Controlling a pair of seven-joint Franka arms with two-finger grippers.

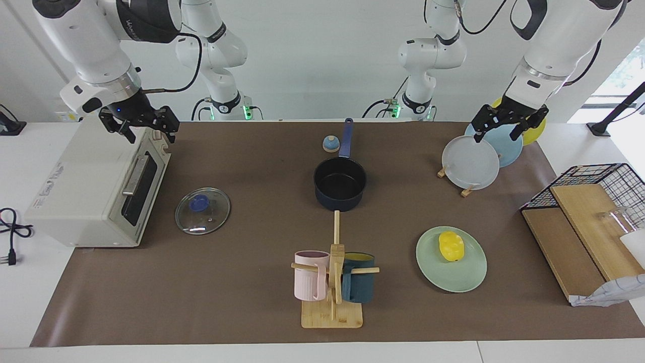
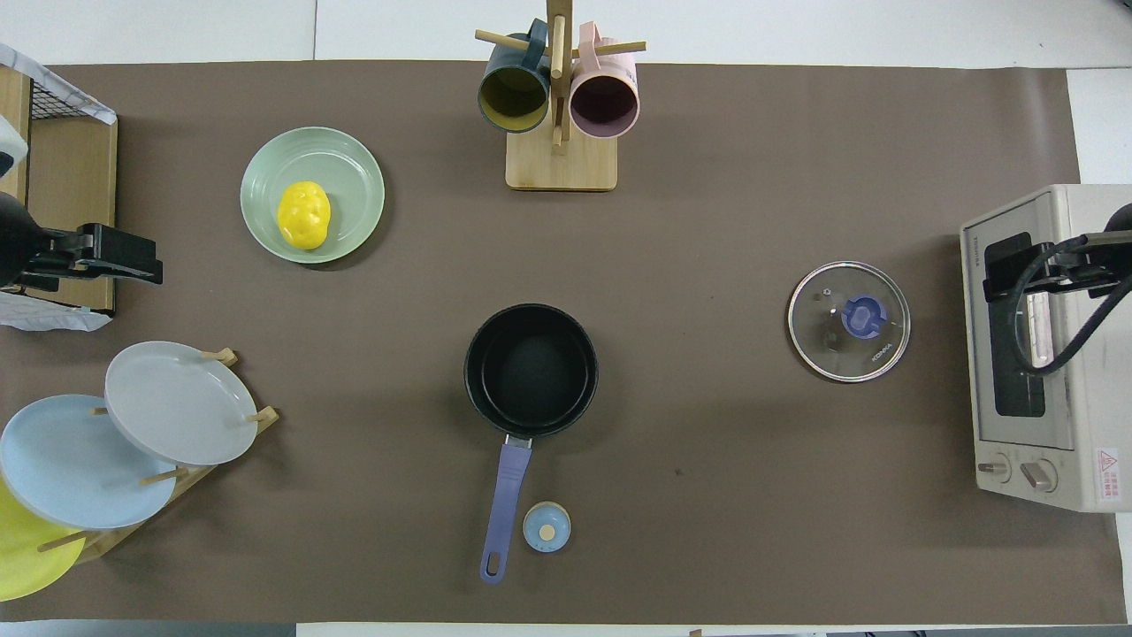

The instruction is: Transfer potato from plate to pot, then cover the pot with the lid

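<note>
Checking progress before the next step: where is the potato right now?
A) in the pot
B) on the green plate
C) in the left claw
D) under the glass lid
B: the potato lies on the green plate, while the pot is empty and the lid lies flat on the table near the toaster oven.

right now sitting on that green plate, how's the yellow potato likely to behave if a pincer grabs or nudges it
The potato is a lumpy oval, so a nudge would probably make it wobble or roll across the smooth mint-green plate rather than stay put. Its glossy surface looks slippery, so fingers may slide off the rounded ends; gripping across its narrow middle seems safer. It looks rigid and small, likely light.
</note>
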